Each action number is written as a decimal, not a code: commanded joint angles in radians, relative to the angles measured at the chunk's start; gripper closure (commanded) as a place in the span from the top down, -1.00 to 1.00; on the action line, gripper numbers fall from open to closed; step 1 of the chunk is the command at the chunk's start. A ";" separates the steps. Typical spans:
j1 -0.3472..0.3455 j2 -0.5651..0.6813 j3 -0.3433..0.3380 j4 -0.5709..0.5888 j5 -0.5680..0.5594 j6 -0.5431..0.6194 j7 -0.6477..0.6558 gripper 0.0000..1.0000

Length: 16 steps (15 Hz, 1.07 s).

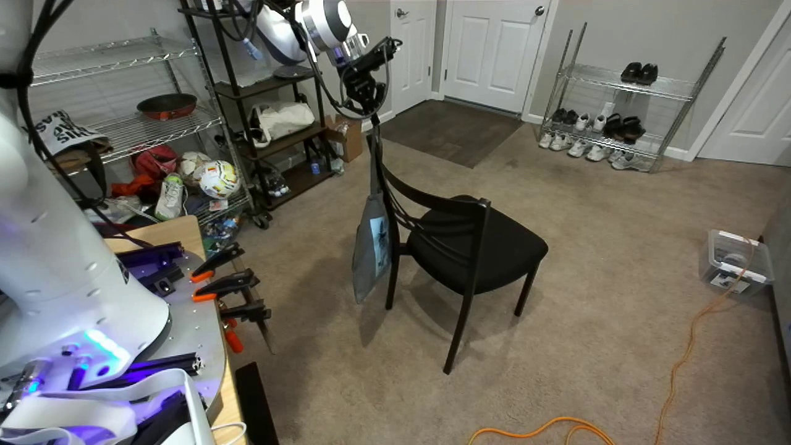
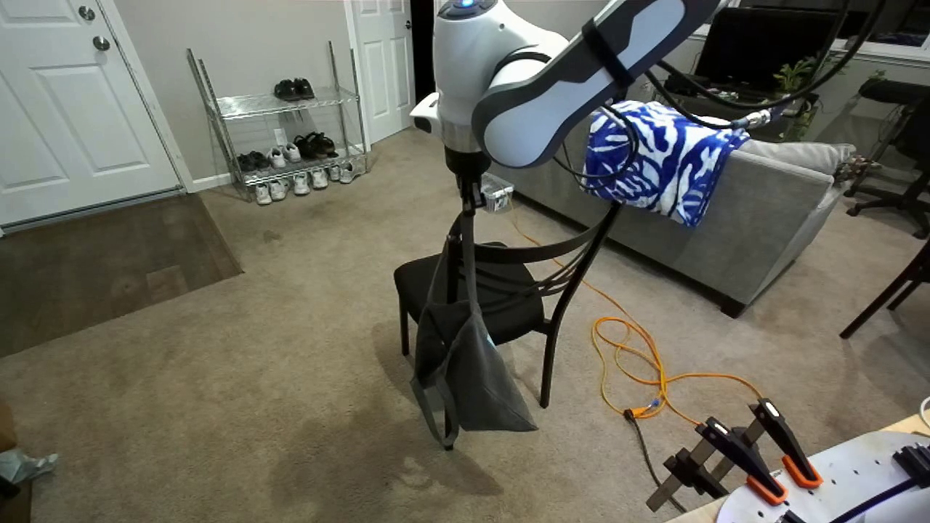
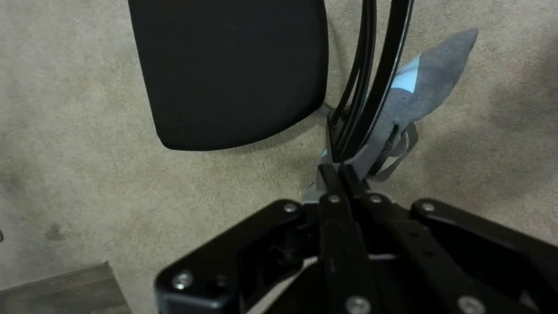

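Pinching what appears to be the grey strap [image 2: 471,269] of a cloth bag [image 2: 487,385], the gripper [image 3: 339,170] points down at one top corner of a black chair [image 1: 482,247], its fingers [image 3: 329,176] drawn together with next to no gap at the tips. The bag hangs below the fingers, its long axis close to upright, with the lone arm [image 2: 465,87] overhead. The relation that seems to matter most lies right at the tips, where the strap meets the end of the backrest [image 3: 390,65]; the curved top rail sweeps away from the fingers in the wrist view, with the bag on its outer side and the seat on the opposite side. Whether the strap is looped over the chair's post or merely passes beside it, the fingers hide. A second strap [image 2: 438,410] dangles loose beside the bag, well apart from the fingers. Farther from them, beyond the chair, a shoe rack [image 2: 251,107] stands by the wall in both exterior views, and a grey sofa [image 2: 676,254] bears a blue-and-white blanket [image 2: 654,160].
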 commanded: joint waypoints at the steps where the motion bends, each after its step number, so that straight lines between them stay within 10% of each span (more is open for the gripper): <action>1: 0.006 -0.065 0.002 -0.047 -0.019 0.035 -0.007 -0.98; 16: 0.024 -0.095 0.103 -0.104 0.015 0.060 -0.267 -0.98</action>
